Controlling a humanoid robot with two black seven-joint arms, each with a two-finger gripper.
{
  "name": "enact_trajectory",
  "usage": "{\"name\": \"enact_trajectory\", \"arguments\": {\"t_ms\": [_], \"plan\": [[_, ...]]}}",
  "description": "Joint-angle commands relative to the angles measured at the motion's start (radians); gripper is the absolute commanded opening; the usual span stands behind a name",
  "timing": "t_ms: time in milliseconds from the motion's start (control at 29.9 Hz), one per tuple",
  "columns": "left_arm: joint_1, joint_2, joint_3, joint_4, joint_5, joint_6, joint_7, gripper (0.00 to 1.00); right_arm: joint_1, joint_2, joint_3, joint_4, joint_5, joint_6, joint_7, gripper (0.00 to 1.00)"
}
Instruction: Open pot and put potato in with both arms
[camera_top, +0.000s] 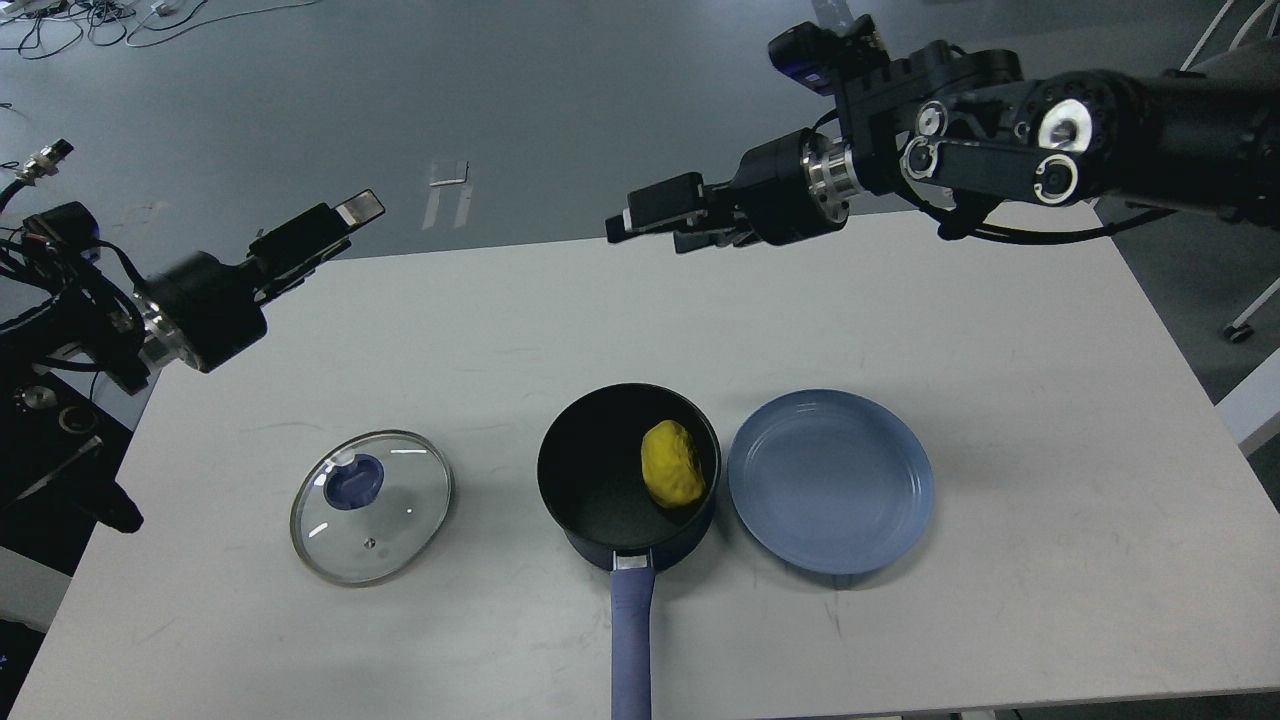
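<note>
The pot (600, 490) stands open on the white table, its blue-purple handle (631, 640) pointing toward me. The yellow potato (673, 476) lies inside it against the right wall. The glass lid (370, 505) with its blue knob lies flat on the table left of the pot. My right gripper (660, 226) is high above the table's far edge, well clear of the pot, open and empty. My left gripper (322, 236) hovers over the table's far left corner, holding nothing; its fingers overlap, so I cannot tell if it is open.
A flat round blue plate (830, 480) lies right beside the pot, almost touching it. The table's front edge runs just below the pot handle. Cables and dark equipment (50, 400) sit off the table's left side.
</note>
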Motion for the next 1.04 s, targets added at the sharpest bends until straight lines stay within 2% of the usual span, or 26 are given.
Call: {"name": "enact_trajectory", "arguments": {"t_ms": [0,167,401,535,870,1003], "plan": [[0.037,-0.041,-0.001,0.003,-0.101,-0.002,0.0,0.98,-0.201,-0.131,0.241,-0.005,0.043,0.0,0.0,0.97],[0.075,-0.117,0.002,0.023,-0.321,0.0,0.0,0.98,-0.455,-0.177,0.474,-0.008,0.157,0.0,0.0,0.98],[0.132,-0.202,-0.001,0.052,-0.54,-0.021,0.0,0.98,-0.732,-0.14,0.697,-0.026,0.29,0.0,0.0,0.98],[0.158,-0.243,-0.004,0.079,-0.614,-0.044,0.0,0.98,-0.8,-0.097,0.748,-0.03,0.306,0.0,0.0,0.98],[0.206,-0.348,-0.116,0.243,-0.674,-0.239,0.0,0.98,-0.896,-0.01,0.809,-0.037,0.309,0.0,0.0,1.0],[0.207,-0.352,-0.122,0.259,-0.677,-0.259,0.0,0.98,-0.899,-0.005,0.812,-0.043,0.309,0.0,0.0,1.0]]}}
